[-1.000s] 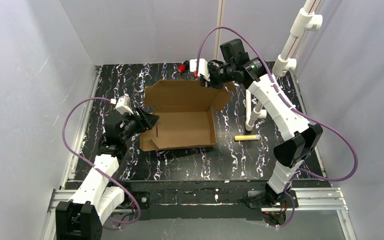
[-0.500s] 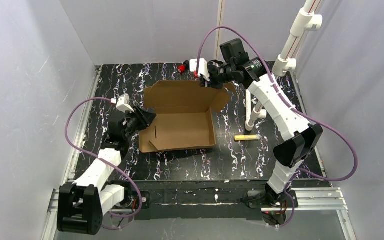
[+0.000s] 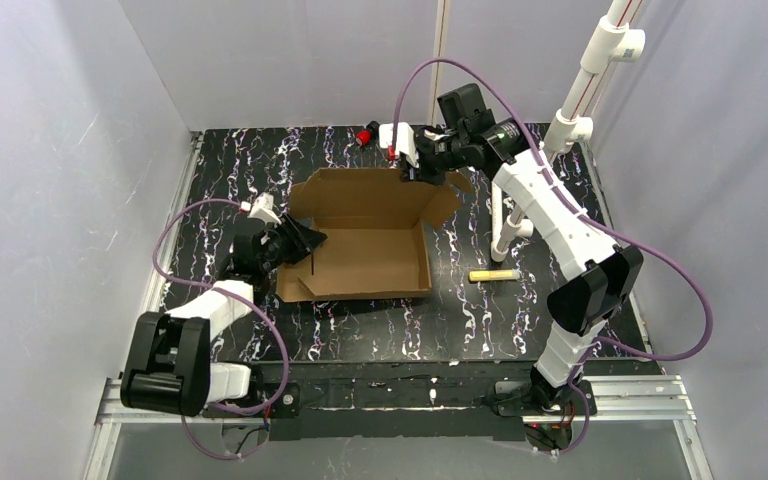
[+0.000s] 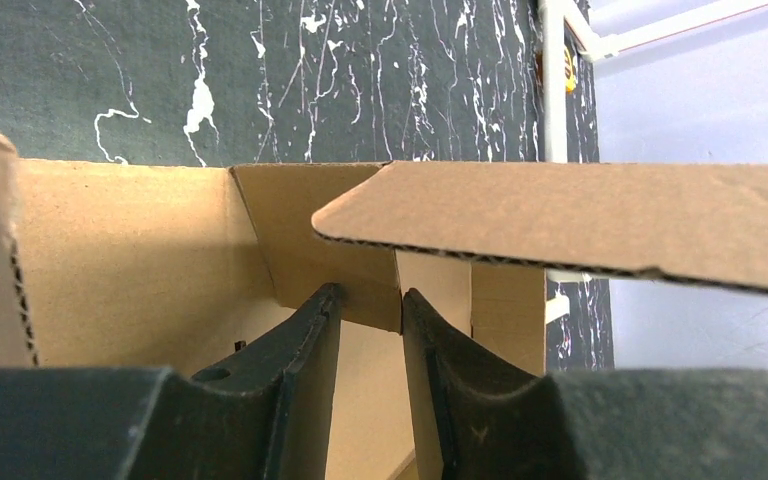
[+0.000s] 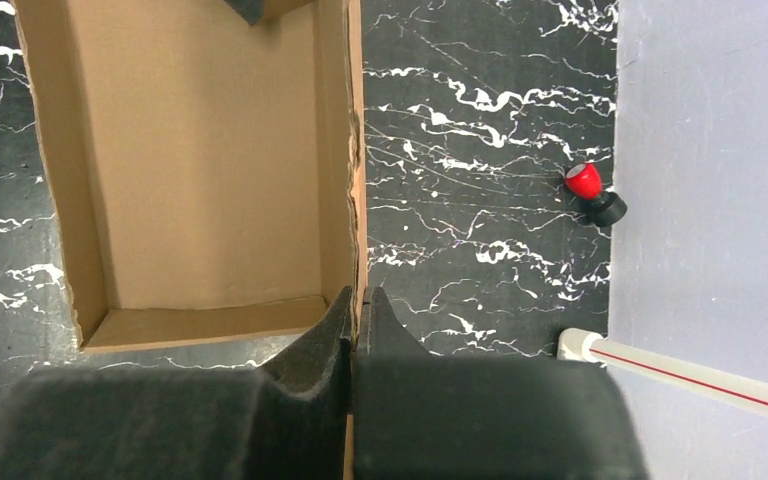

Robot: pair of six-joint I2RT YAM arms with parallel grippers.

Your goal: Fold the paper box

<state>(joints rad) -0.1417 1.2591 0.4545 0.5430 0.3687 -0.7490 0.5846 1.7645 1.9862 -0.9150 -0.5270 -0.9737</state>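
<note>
1. Top external view: a black, white-veined table (image 3: 520,320) fills the walled cell, with both arms bolted at its near edge.
2. The paper box (image 3: 370,255), plain brown corrugated card, sits open-topped at mid-table. Its side walls are up and its broad lid panel is raised along the far side, a flap angling off the panel's right end.
3. A white pipe stand (image 3: 585,85) rises to the right of the box, behind the right arm.
4. The right gripper (image 3: 422,172) reaches over the raised panel's right end. In the right wrist view its fingers (image 5: 320,345) are clenched on the card's thin edge.
5. The left gripper (image 3: 305,240) is at the box's left wall. In the left wrist view its fingers (image 4: 315,335) stand narrowly apart astride an upright card edge, with a loose flap crossing above. Whether they pinch the card cannot be told.
6. A yellow stick (image 3: 494,274) lies on the table to the right of the box, apart from it.
7. A small red-capped item (image 3: 366,136) sits by the far wall.
</note>
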